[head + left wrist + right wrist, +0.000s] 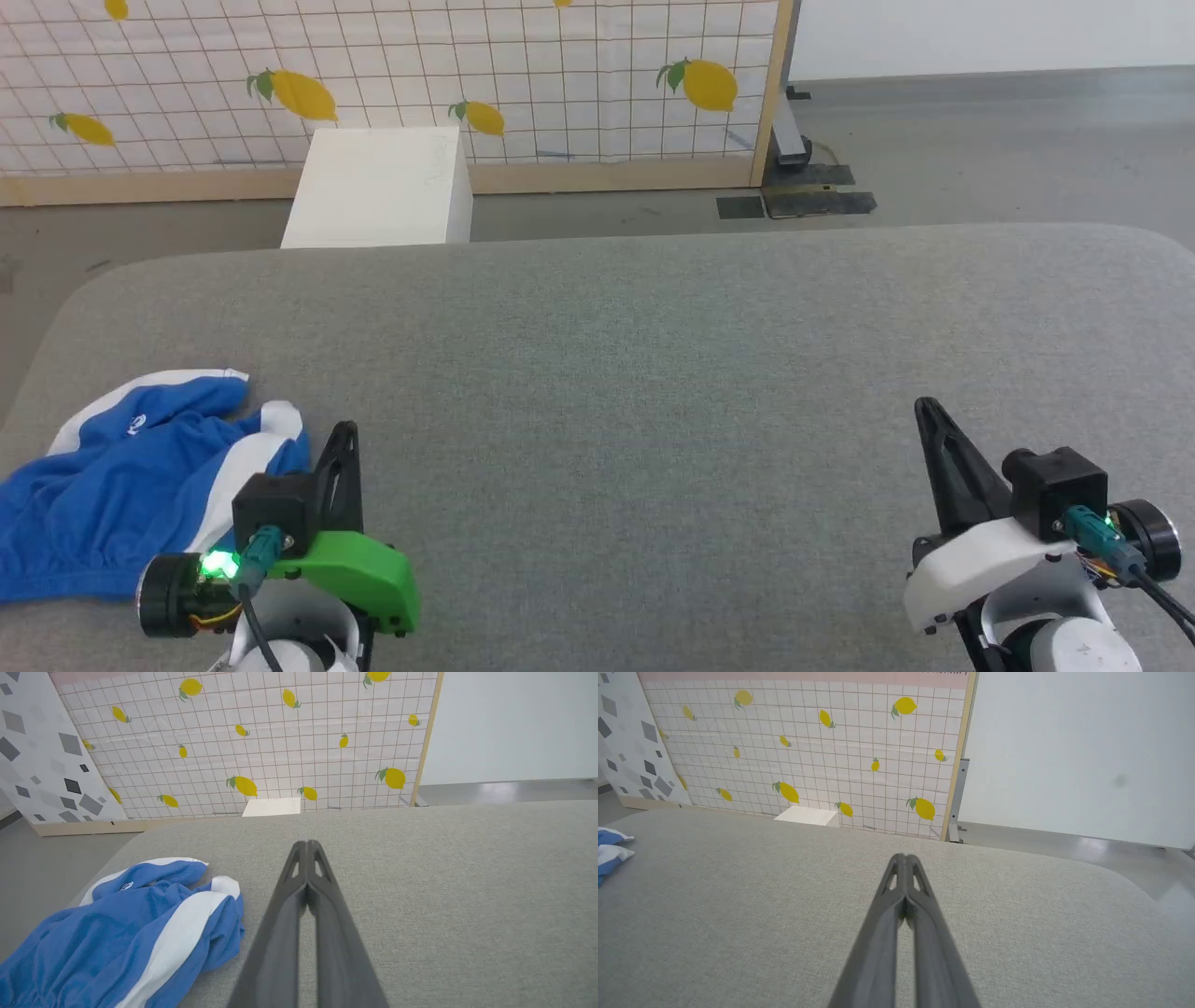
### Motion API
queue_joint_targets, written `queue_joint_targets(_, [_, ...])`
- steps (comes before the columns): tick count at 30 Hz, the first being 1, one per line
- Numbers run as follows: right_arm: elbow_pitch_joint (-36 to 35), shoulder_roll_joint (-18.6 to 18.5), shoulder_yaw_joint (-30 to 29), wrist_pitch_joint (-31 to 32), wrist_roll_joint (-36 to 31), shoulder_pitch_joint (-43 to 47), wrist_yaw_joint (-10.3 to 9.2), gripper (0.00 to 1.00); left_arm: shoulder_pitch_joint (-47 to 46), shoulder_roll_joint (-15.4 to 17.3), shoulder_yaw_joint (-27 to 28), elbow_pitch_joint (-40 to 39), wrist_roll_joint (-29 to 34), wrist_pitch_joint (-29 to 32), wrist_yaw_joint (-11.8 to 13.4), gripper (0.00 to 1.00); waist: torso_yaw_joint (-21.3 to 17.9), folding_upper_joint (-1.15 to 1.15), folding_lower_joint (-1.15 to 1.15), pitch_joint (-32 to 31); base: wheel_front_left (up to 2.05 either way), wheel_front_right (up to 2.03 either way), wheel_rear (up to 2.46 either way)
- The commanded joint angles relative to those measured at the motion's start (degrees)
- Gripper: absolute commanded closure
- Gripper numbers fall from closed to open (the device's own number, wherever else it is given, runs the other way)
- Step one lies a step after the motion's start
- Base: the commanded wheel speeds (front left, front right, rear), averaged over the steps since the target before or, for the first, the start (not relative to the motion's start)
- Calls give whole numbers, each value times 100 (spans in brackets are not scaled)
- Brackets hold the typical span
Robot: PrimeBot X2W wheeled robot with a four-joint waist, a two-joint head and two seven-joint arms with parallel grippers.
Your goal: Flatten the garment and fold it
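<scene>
1. A wide grey fabric-covered counter [653, 317] with rounded corners spans the foreground.
2. Behind it stands a white grid-patterned screen printed with yellow lemons [560, 84], framed in pale wood.
3. A plain white box [378, 187] sits on the grey floor [980, 149] between counter and screen.
4. A white panel with grey diamond shapes [37, 756] adjoins the screen's left.
5. A bare white wall [1078, 751] lies to the right, evenly lit.

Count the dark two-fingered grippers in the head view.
2: left gripper lower left, beside the crumpled royal-blue shorts; right gripper lower right, over the grey fabric surface. Both shut.
</scene>
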Motion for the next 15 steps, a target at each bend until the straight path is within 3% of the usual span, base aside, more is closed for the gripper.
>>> queue_joint_targets(1, [-32, -7, 9, 1, -36, 78, 36, 100, 64, -20, 4, -16, 72, 8, 39, 100, 0, 0, 0, 0, 0, 0, 0])
queue_joint_targets(15, [-32, -7, 9, 1, -36, 78, 36, 100, 64, -20, 4, -16, 72, 8, 39, 100, 0, 0, 0, 0, 0, 0, 0])
